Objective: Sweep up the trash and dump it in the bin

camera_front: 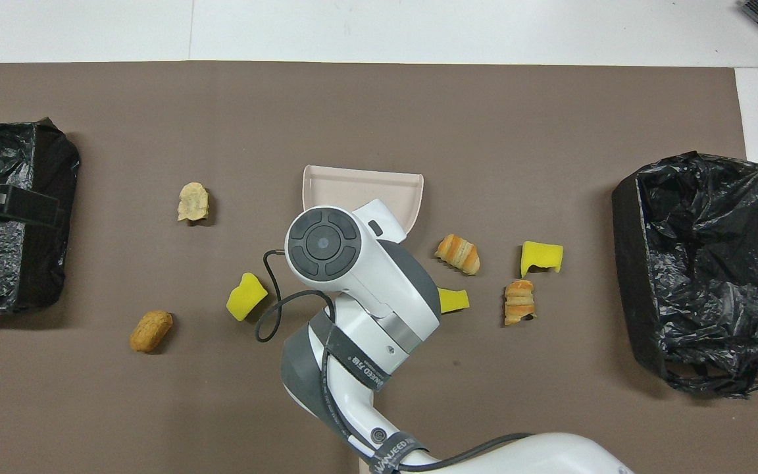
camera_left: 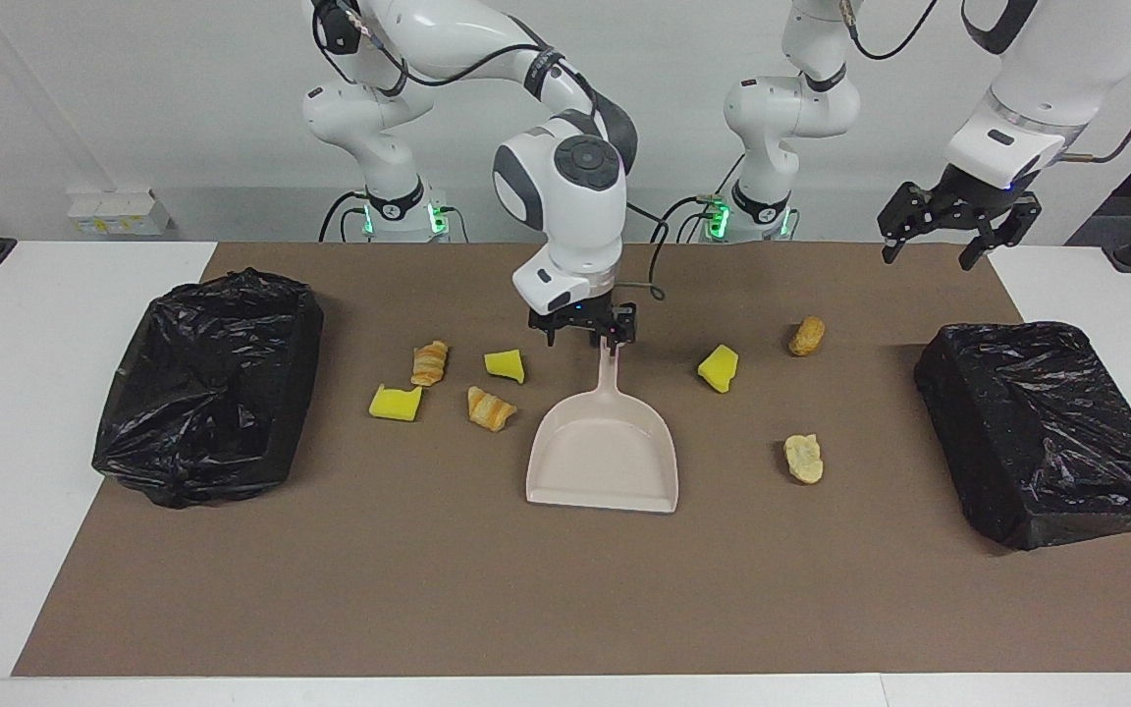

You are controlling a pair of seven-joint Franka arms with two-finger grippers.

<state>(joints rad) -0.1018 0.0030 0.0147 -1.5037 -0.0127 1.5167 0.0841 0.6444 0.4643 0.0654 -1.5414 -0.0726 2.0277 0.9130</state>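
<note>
A pale pink dustpan (camera_left: 603,462) lies flat mid-mat, its handle (camera_left: 609,371) pointing toward the robots. My right gripper (camera_left: 585,334) is open above the handle; its arm hides the handle in the overhead view (camera_front: 362,187). Several trash pieces lie around the pan. Toward the right arm's end are two croissant bits (camera_left: 430,362) (camera_left: 490,407) and two yellow sponge wedges (camera_left: 505,365) (camera_left: 396,403). Toward the left arm's end are a yellow wedge (camera_left: 719,367), a brown bit (camera_left: 807,336) and a pale bit (camera_left: 803,459). My left gripper (camera_left: 958,236) waits open, raised over the mat's edge.
A black-bagged bin (camera_left: 207,388) stands at the right arm's end of the brown mat, and another (camera_left: 1047,432) at the left arm's end. They also show in the overhead view (camera_front: 701,263) (camera_front: 4,263). White table (camera_left: 26,324) borders the mat.
</note>
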